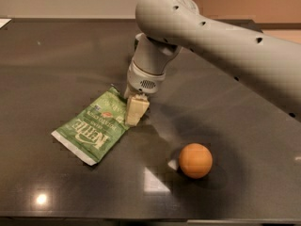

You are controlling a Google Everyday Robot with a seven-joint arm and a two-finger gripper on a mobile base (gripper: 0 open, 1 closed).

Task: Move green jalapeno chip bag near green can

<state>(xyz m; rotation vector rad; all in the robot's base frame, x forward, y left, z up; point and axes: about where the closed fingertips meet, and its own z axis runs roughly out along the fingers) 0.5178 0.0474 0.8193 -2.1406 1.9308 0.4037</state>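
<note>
The green jalapeno chip bag (94, 128) lies flat on the dark tabletop, left of centre, with its white "KETTLE" lettering facing up. My gripper (135, 108) hangs from the grey arm (211, 41) and reaches down onto the bag's upper right edge, touching or nearly touching it. The bag rests on the table. The green can is out of view, either behind the arm or outside the frame.
An orange ball (195, 160) sits on the table to the right and in front of the bag. The dark glossy tabletop (56, 55) stretches to the back and left. Its front edge runs along the bottom of the view.
</note>
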